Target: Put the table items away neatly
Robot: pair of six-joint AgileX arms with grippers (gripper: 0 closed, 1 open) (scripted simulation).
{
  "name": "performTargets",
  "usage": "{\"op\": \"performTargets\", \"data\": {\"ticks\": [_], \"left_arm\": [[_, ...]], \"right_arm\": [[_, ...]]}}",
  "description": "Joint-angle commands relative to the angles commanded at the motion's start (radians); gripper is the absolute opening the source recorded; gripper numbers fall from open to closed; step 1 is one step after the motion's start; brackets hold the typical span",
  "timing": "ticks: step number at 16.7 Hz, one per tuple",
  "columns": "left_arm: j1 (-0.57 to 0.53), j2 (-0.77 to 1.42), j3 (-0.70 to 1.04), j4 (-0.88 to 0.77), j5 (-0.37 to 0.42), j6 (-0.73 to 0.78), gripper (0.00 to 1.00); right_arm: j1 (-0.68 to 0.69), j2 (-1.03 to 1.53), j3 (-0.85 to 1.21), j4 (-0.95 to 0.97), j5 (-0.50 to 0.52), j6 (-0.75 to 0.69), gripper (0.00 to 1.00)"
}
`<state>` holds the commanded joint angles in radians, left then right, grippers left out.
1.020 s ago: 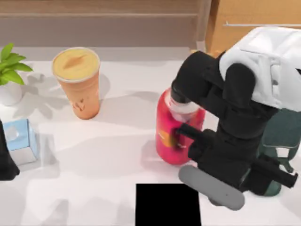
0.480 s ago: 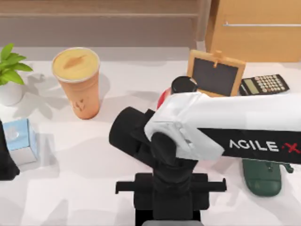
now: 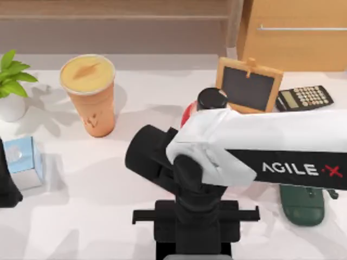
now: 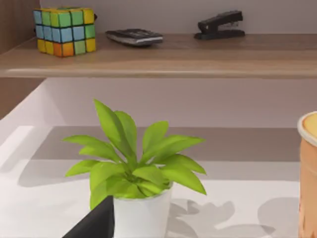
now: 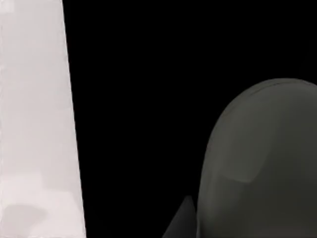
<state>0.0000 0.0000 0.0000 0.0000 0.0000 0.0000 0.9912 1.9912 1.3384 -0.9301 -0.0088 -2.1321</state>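
Note:
My right arm reaches from the right to the front middle of the white table (image 3: 108, 189). Its gripper (image 3: 193, 248) points down over a black mat (image 3: 162, 230) and is shut on the grey mouse (image 3: 195, 257), a sliver of which shows at the picture's front edge. In the right wrist view the mouse (image 5: 257, 163) hangs close above the black mat (image 5: 143, 99), with one dark fingertip (image 5: 183, 220) beside it. The tall orange cup (image 3: 89, 97) stands upright at the back left, and its side shows in the left wrist view (image 4: 309, 173). My left arm (image 3: 5, 187) is parked at the left edge.
A red bottle with a black cap (image 3: 211, 100), a small chalkboard (image 3: 249, 84) and a calculator (image 3: 304, 97) stand behind my right arm. A dark green object (image 3: 302, 203) lies at the right. A potted plant (image 3: 11, 81) and a blue box (image 3: 21, 160) sit at the left.
My right arm swung left from over the dark green object, carrying the mouse to above the black mat. Over the last half second it has barely moved.

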Motion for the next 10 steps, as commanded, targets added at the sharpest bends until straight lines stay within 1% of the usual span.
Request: {"op": "performTargets", "data": {"ticks": [6,10], "left_arm": [[0.000,0.000,0.000,0.000,0.000,0.000,1.00],[0.000,0.000,0.000,0.000,0.000,0.000,1.00]], "right_arm": [[0.002,0.009,-0.010,0.021,0.001,-0.001,0.00],[0.002,0.009,-0.010,0.021,0.001,-0.001,0.30]]}}
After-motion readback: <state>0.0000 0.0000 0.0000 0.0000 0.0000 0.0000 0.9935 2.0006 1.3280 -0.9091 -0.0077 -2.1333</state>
